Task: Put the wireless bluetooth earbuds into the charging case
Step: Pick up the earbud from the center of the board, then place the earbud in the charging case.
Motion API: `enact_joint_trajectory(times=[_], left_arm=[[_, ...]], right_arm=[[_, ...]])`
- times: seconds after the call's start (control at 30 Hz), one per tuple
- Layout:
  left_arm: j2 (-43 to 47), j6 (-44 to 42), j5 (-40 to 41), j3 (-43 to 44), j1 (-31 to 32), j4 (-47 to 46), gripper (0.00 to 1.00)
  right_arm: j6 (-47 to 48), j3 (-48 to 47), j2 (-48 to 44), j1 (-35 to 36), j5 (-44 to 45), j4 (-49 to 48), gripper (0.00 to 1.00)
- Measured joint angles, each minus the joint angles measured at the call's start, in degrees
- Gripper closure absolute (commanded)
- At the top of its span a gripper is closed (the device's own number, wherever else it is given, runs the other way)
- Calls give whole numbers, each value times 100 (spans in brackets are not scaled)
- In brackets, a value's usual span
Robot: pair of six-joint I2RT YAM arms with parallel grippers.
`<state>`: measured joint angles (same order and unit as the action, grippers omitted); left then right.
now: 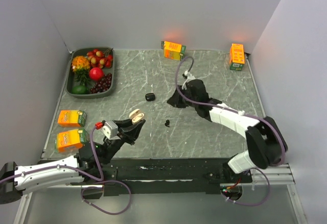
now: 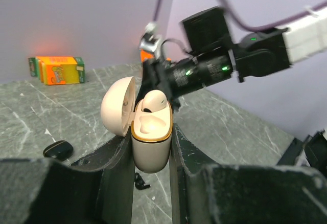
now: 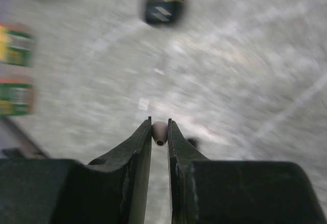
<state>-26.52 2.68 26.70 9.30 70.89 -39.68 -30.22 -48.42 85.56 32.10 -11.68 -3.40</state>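
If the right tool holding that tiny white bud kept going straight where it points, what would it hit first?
Probably the grey tabletop, short of the black case; blur leaves depth unsure.

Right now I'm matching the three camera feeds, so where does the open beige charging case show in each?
Top external: charging case left of centre, held in the left gripper.
Left wrist: dead centre, lid open.
Right wrist: not in it; the right gripper pinches an earbud.
Shared landmark: the small black object on the table, in all three.
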Motion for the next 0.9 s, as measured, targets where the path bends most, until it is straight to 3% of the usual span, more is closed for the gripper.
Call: enact_joint_trajectory(times=[0.33, 0.63, 0.9], left_arm=[[-826, -216, 461, -2, 0, -949, 99], [-1390, -299, 299, 11, -201, -1637, 99], [-1733, -7, -568, 328, -538, -1982, 99]], right_arm=[[-756, 13, -1742, -96, -1202, -1458, 100], [-562, -138, -3012, 291, -2170, -1434, 100], [-308, -313, -3241, 839, -2717, -1375, 100]])
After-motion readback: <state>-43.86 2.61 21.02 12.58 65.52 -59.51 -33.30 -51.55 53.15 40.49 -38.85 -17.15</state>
